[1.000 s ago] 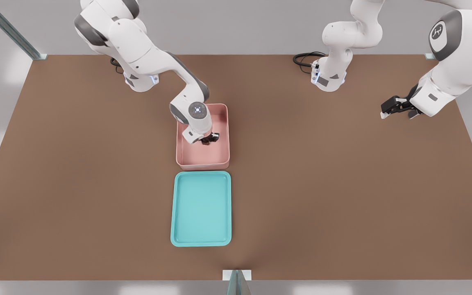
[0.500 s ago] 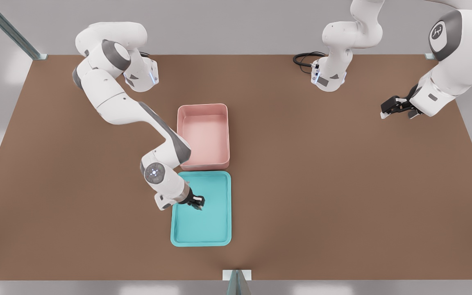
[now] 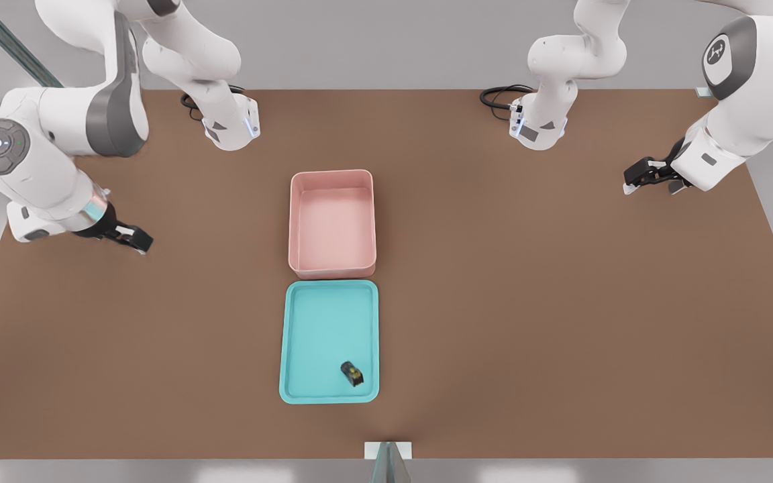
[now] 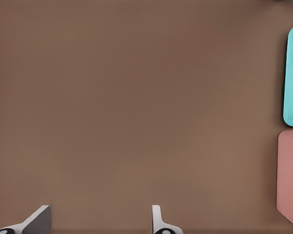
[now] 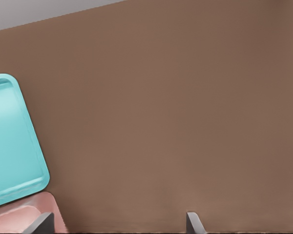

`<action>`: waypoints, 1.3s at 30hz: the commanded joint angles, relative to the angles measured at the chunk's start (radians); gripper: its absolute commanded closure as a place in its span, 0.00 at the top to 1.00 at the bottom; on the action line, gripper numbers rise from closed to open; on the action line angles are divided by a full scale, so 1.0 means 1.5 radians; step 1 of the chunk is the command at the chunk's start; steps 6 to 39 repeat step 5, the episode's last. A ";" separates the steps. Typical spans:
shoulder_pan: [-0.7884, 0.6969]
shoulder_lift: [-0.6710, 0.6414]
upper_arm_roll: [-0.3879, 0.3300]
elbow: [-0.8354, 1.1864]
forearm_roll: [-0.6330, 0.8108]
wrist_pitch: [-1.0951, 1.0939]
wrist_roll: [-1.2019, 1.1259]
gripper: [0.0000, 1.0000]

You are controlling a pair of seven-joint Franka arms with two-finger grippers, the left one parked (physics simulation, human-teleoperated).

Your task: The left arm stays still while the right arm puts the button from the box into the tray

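Note:
The button (image 3: 352, 373), a tiny dark block with a yellow cap, lies inside the teal tray (image 3: 319, 329) near its front right corner in the front view. Just behind the tray stands the pink box (image 3: 333, 221) with nothing in it. The right arm's gripper (image 3: 135, 238) hovers over bare table far toward the front view's left, well away from both containers, open and holding nothing. The right wrist view shows its fingertips spread wide around the gripper (image 5: 116, 223), with a corner of the tray (image 5: 10, 141) and the box (image 5: 19, 217) at one side.
The brown table (image 3: 527, 322) stretches wide on both sides of the two containers. Both arm bases (image 3: 229, 124) sit at the back edge, with a black cable (image 3: 497, 97) beside the other one. A small bracket (image 3: 388, 451) marks the front edge.
The gripper carried the button from the box to the tray, let it go there, and swung far to the front view's left. The button now lies in the tray.

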 commanded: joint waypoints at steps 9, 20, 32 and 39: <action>0.007 -0.018 -0.006 -0.005 0.047 -0.145 -0.305 1.00; 0.007 -0.018 -0.006 -0.005 0.047 -0.145 -0.305 1.00; 0.007 -0.018 -0.006 -0.005 0.047 -0.145 -0.305 1.00; 0.007 -0.018 -0.006 -0.005 0.047 -0.145 -0.305 1.00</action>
